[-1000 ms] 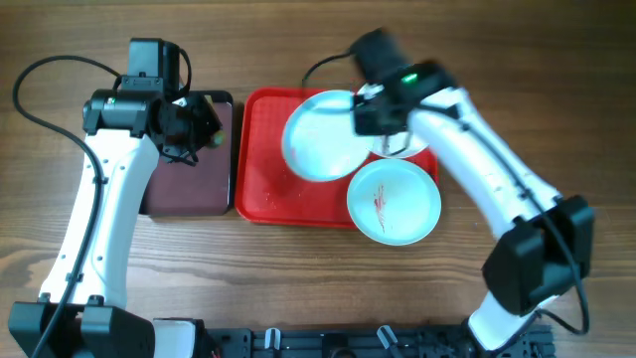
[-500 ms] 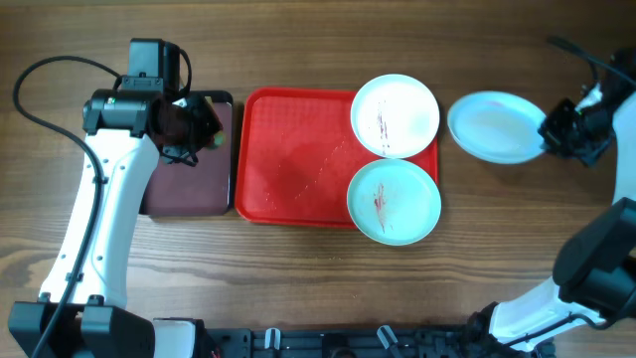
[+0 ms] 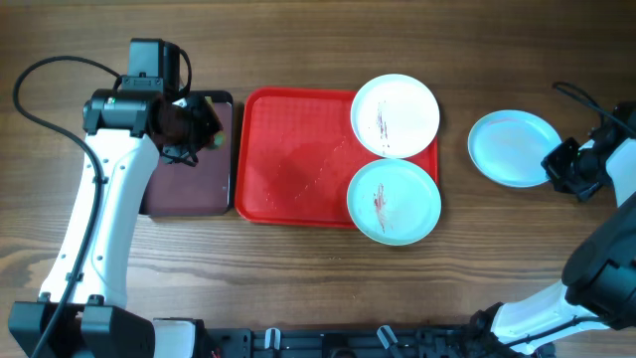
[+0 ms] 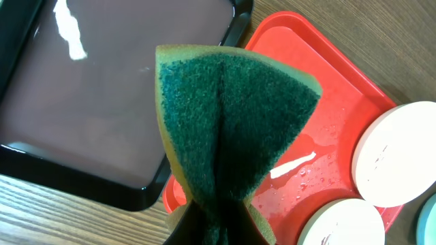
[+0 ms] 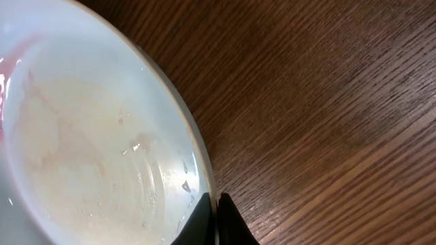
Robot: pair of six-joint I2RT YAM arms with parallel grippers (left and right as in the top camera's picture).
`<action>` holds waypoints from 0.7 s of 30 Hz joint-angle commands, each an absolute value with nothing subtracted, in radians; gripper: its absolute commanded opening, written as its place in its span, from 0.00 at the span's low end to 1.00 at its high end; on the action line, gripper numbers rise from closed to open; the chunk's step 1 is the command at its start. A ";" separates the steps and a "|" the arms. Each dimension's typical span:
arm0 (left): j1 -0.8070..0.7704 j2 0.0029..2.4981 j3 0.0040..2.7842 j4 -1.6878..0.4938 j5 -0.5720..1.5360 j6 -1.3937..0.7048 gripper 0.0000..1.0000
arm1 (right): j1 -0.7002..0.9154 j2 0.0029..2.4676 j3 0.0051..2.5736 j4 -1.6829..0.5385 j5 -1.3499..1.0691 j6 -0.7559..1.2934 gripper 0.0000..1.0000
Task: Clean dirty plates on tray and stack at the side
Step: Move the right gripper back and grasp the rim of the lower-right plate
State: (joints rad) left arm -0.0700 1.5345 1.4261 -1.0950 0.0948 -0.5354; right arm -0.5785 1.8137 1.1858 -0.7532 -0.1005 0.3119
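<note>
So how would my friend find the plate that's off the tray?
Start at the big red tray. Go right, past the smeared white plate and smeared pale blue plate on it. Over bare wood is another pale blue plate, rim pinched by the right end effector: the only one off the tray.

No readable text, label or number shows anywhere.

The large tray (image 3: pixel 288 159) lies mid-table (image 3: pixel 298 288), the smaller tray (image 3: pixel 189 194) just beside it at 9 o'clock with the sponge (image 4: pixel 231 129) above that tray's 3 o'clock side. Two plates overhang the large tray's 3 o'clock end, the far plate (image 3: pixel 395 116) at 12 o'clock of the near plate (image 3: pixel 394 202). The third plate (image 3: pixel 514 148) is held just over the table apart at 3 o'clock, with the right gripper (image 3: pixel 561 171) at its 4 o'clock rim.
</note>
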 commanded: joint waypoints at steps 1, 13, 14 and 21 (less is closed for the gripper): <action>-0.067 1.541 1.423 -1.101 0.100 -0.523 0.04 | -0.576 1.792 1.182 -0.753 -0.114 0.312 0.34; -0.067 1.541 1.423 -1.112 0.087 -0.506 0.04 | -0.344 1.676 1.334 -0.891 -0.467 -0.017 0.44; -0.067 1.541 1.423 -1.112 0.083 -0.500 0.04 | -0.299 1.677 1.333 -0.891 -0.457 -0.035 0.44; -0.067 1.541 1.423 -1.111 0.076 -0.500 0.04 | -0.030 1.744 1.308 -0.855 -0.230 0.044 0.43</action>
